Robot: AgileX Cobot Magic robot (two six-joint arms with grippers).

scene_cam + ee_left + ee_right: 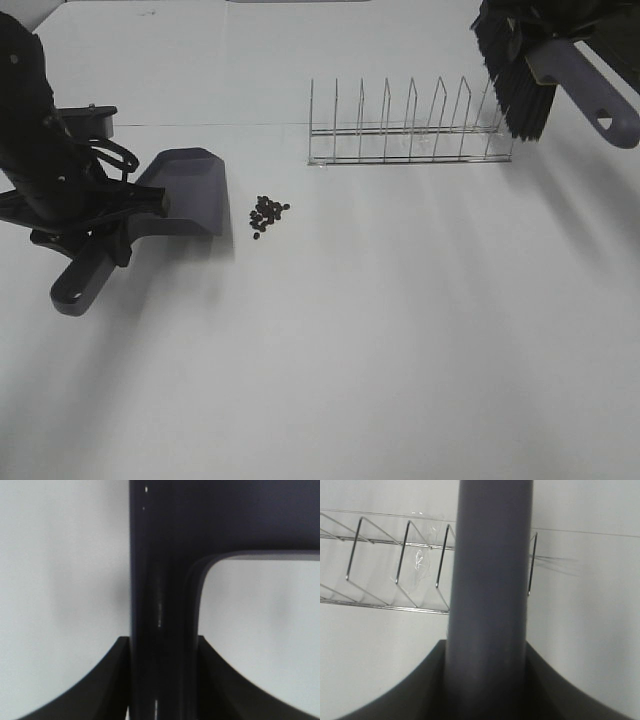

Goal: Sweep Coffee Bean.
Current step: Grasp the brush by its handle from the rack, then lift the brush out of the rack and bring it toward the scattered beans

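Observation:
A loose cluster of tiny dark coffee beans (268, 213) lies on the white table, just right of the grey dustpan (188, 190). My left gripper (112, 225) is shut on the dustpan's handle (162, 605), and the pan's mouth faces the beans. My right gripper (545, 35) is shut on the grey brush handle (490, 590) and holds the brush (520, 85), black bristles down, in the air at the far right above the end of the wire rack. The beans do not show in either wrist view.
A chrome wire rack (410, 130) stands at the back centre-right of the table; it also shows in the right wrist view (395, 565). A table seam (260, 124) runs across the back.

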